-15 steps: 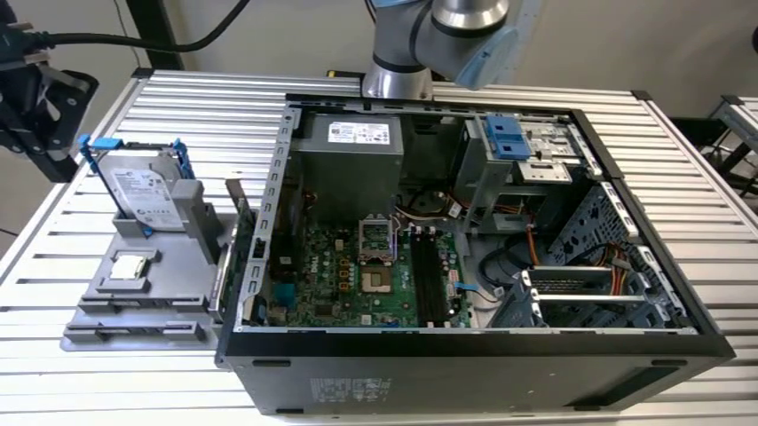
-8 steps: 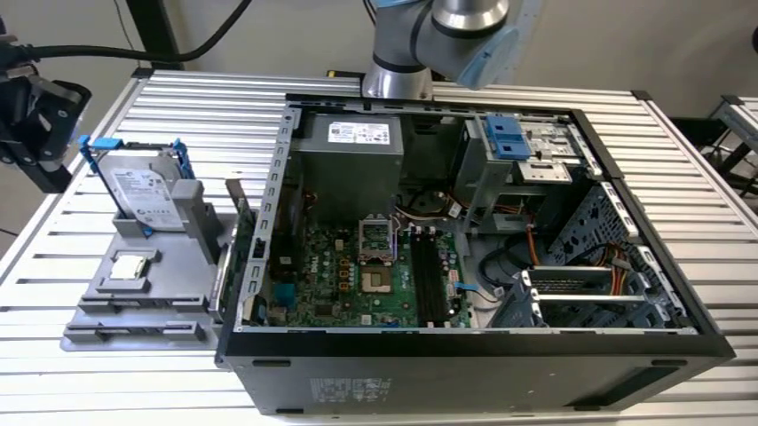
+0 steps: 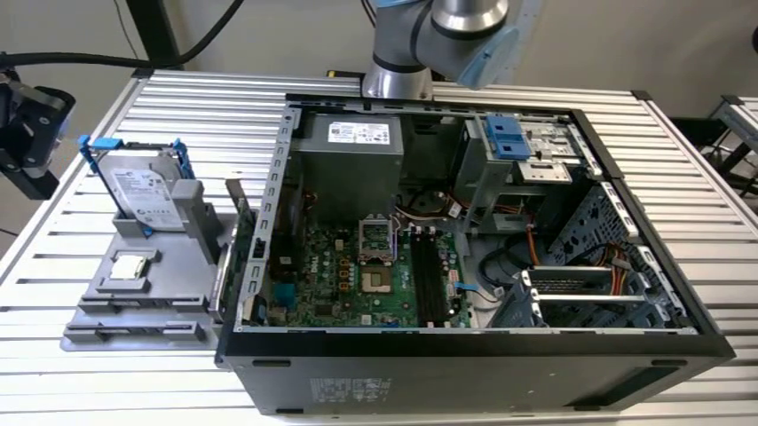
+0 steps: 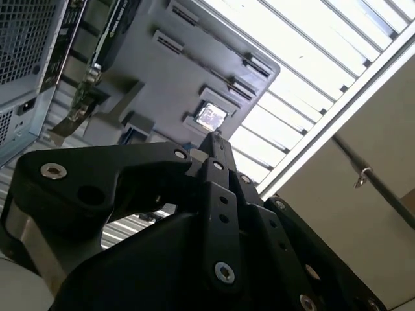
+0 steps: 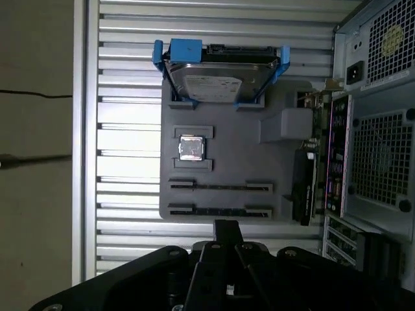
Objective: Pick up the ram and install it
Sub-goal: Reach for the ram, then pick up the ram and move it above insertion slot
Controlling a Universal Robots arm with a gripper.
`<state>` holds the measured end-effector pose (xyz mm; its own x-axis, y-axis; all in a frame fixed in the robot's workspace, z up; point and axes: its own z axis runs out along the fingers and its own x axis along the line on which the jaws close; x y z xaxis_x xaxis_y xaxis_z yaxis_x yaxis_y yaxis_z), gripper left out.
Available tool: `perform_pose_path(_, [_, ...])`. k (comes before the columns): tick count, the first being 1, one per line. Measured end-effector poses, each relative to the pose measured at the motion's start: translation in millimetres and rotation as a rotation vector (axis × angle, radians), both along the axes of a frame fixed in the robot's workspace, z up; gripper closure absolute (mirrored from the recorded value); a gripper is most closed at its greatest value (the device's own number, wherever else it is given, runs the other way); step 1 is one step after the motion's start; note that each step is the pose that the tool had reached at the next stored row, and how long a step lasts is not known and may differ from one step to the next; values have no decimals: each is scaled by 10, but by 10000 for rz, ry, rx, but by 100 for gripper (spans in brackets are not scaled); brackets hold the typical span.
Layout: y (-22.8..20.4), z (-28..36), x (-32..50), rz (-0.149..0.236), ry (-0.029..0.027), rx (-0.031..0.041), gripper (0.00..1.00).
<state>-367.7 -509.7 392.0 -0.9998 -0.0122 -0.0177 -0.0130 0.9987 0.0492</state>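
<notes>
My gripper (image 3: 34, 177) hangs at the exterior view's far left, above the slatted table and apart from the grey holder tray (image 3: 101, 311). In both wrist views its black fingers (image 5: 225, 228) (image 4: 214, 141) meet in one narrow tip with nothing between them. The ram is in view. The tray's two long slots (image 5: 220, 186) (image 5: 220, 211) each hold a thin dark ram stick. The motherboard's black slots (image 3: 434, 277) lie inside the open computer case (image 3: 474, 346).
On the tray stand a silver hard drive with blue rails (image 3: 145, 193) and a small square chip (image 3: 130, 265). A card with a green board (image 5: 305, 188) stands between tray and case. The arm's base (image 3: 409, 53) rises behind the case.
</notes>
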Motion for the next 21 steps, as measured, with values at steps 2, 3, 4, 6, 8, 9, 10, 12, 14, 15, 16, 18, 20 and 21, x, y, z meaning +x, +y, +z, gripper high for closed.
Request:
perform_pose_path(2, [-30, -1, -3, -40, 1, -1, 100])
perform_pose_path(3, [-49, -2, -3, -60, 0, 0, 100])
perform_pose_path(4, [-68, -2, -4, -79, 1, 0, 100])
perform_pose_path(6, [-99, -2, -4, -113, 0, 0, 100])
perform_pose_path(8, [-109, -2, -7, -143, 1, -1, 100])
perform_pose_path(9, [-109, -2, -6, -149, 1, -1, 100])
perform_pose_path(10, [-109, -2, -6, -149, 0, 0, 100])
perform_pose_path(12, [-110, -2, -6, -153, 0, -1, 100])
perform_pose_path(14, [-110, -2, -6, -153, 0, 0, 100])
perform_pose_path(15, [-110, -2, -6, -154, 0, 0, 100])
perform_pose_path(16, [-110, -2, -6, -154, 0, 0, 100])
perform_pose_path(18, [-110, -2, -6, -155, 0, 0, 100])
perform_pose_path(20, [-110, -2, -6, -155, 1, -1, 100])
perform_pose_path(21, [-110, -2, -6, -155, 0, 0, 100])
